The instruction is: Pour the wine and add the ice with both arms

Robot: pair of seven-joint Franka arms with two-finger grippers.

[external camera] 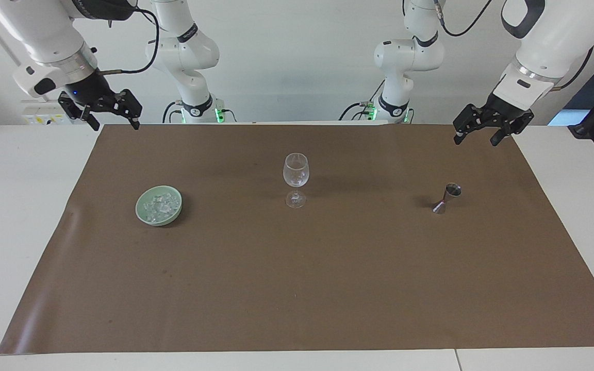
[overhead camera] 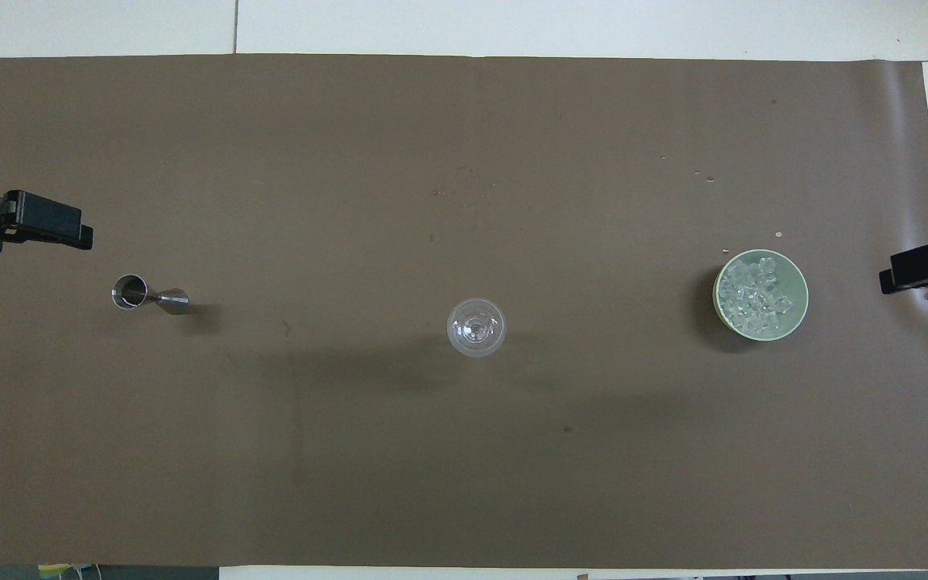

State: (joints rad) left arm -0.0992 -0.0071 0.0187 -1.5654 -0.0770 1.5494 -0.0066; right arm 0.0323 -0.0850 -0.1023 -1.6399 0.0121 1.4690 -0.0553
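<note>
A clear stemmed glass (external camera: 295, 175) (overhead camera: 476, 326) stands upright in the middle of the brown mat and looks empty. Toward the right arm's end sits a pale green bowl (external camera: 141, 211) (overhead camera: 799, 278) holding the ice (external camera: 161, 206) (overhead camera: 754, 298). Toward the left arm's end stands a small steel jigger (external camera: 449, 197) (overhead camera: 142, 294); no wine shows in it or anywhere else. My right gripper (external camera: 115, 125) hangs open and empty over the mat's right end. My left gripper (external camera: 475, 140) hangs open and empty over the mat, up from the jigger.
The brown mat (external camera: 297, 288) covers most of the white table (external camera: 23, 206). A few tiny whitish specks (overhead camera: 706, 177) lie on the mat, farther from the robots than the bowl. Both arm bases stand at the table's edge.
</note>
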